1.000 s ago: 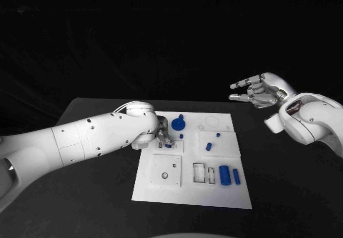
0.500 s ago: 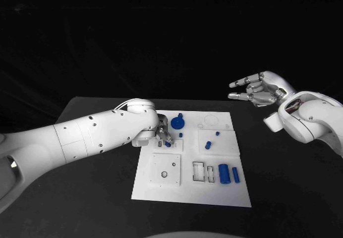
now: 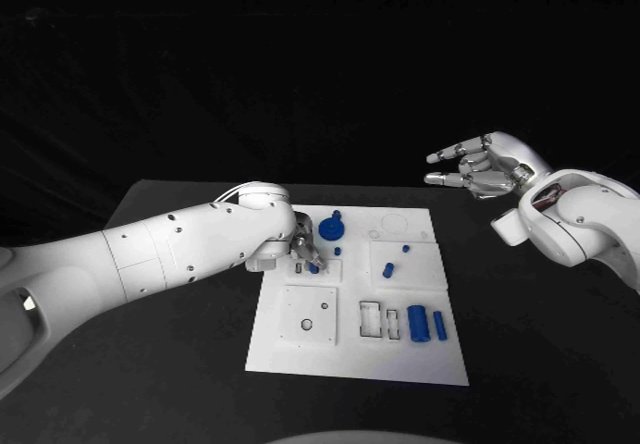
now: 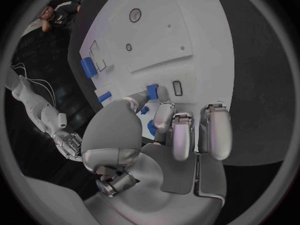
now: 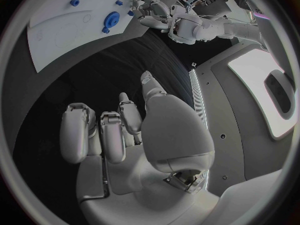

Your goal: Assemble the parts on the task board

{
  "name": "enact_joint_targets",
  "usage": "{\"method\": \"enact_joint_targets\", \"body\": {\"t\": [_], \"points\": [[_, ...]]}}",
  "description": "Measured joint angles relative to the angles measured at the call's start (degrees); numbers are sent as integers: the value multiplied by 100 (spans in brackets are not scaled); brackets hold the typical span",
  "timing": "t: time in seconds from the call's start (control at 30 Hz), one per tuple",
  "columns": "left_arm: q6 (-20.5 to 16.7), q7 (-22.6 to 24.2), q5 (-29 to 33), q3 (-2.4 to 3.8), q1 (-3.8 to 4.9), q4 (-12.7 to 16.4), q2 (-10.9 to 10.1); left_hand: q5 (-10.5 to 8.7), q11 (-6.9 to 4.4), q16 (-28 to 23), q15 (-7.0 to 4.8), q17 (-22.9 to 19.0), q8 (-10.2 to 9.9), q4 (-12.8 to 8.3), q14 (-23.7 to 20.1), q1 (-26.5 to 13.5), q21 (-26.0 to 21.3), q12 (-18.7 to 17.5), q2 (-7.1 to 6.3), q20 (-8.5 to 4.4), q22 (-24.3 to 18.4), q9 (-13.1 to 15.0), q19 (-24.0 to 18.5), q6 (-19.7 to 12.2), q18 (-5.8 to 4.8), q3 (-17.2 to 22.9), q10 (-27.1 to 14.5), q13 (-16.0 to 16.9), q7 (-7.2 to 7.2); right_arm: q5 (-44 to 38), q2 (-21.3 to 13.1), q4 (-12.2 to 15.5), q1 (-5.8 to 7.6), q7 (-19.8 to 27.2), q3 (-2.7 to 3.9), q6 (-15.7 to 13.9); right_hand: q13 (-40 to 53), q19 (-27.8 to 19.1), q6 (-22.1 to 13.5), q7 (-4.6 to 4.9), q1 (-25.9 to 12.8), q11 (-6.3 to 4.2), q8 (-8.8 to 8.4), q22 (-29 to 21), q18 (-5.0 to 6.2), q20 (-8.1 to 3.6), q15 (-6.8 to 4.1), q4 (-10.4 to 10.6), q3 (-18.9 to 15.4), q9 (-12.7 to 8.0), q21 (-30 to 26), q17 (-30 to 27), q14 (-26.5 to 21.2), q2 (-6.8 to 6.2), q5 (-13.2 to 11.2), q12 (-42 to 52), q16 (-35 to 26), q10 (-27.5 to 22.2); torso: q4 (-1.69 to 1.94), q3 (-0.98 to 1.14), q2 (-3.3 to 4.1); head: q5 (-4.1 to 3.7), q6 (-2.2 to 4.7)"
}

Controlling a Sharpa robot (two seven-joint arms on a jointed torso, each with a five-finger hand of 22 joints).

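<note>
the left hand (image 3: 304,252) is down on the task board (image 3: 320,361), near its far left part, and it's pinching a small blue peg (image 4: 152,90) between thumb and a fingertip, other fingers curled alongside. i'd say it's held low like that because the peg is meant for one of the sockets in the small square plate there, and a fingertip pinch leaves the peg's end free to go in.

the right hand (image 3: 477,169) hangs high off to the right, well apart from the board, fingers loosely curled and apart with nothing in them. looks to me like it's just parked out of the way.

on the board, the round blue gear piece (image 3: 332,228) sits just beyond the left hand, a short blue peg (image 3: 388,272) stands in the middle, and two blue cylinders (image 3: 427,326) lie side by side near the right edge, beside empty rectangular slots. the board lies flat on the black counter (image 3: 174,370).

from the head camera the left arm covers most of the pinch, you only catch a speck of blue. the left wrist camera shows it properly: peg tip poking out past the thumb, a small slot (image 4: 177,87) just beside it. the right wrist camera gives the empty palm (image 5: 125,135), and the gear from far off.
</note>
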Motion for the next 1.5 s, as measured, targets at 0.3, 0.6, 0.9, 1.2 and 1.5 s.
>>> {"method": "enact_joint_targets", "body": {"t": [0.3,0.6,0.9,1.2,1.5], "points": [[43,1,1,1,4,-44,14,0,-1,0,0,0,1,118,0,-110,22,40,19,0,0,26,0,2,0,-197,0,17,2,0,-10,15,0,-3,0,10,0,0,0,0,0,0,0,0,0,0,0,-5,-5,0,0,0,0,0,0,0,0,0,-1,0,-1,9,10],[53,11,13,2,4,-94,34,0,-4,0,0,-1,40,199,0,-205,22,40,36,0,0,36,0,32,0,-310,4,37,10,0,-16,22,0,-6,0,15,0,0,0,0,0,0,0,-12,0,0,0,10,-21,0,0,-1,0,0,0,0,0,0,-3,-2,1,12,23],[54,20,43,6,3,-136,50,0,-21,0,0,-1,81,391,0,-347,48,67,65,0,0,67,0,51,0,-595,21,55,9,-1,-16,23,0,-11,0,22,0,0,0,0,0,0,0,-12,0,0,0,10,-21,0,0,-1,0,0,0,0,0,0,-3,-3,4,14,14],[54,22,51,6,4,-145,56,0,-41,0,0,-2,87,503,0,-423,70,88,45,-2,0,74,-2,53,0,-807,41,67,8,-2,-14,23,0,-15,0,30,0,0,0,0,-23,0,0,-12,60,0,0,34,-45,0,0,-1,0,23,0,0,0,0,-1,-3,4,14,2],[66,27,56,8,4,-154,58,0,-41,0,1,-2,79,554,0,-447,69,88,21,-22,0,87,-19,62,0,-981,41,69,1,-2,-16,29,0,-22,0,40,0,0,0,0,-46,0,0,-12,60,0,0,34,-44,0,0,4,0,-1,0,0,0,0,0,-3,3,11,-1]]}}
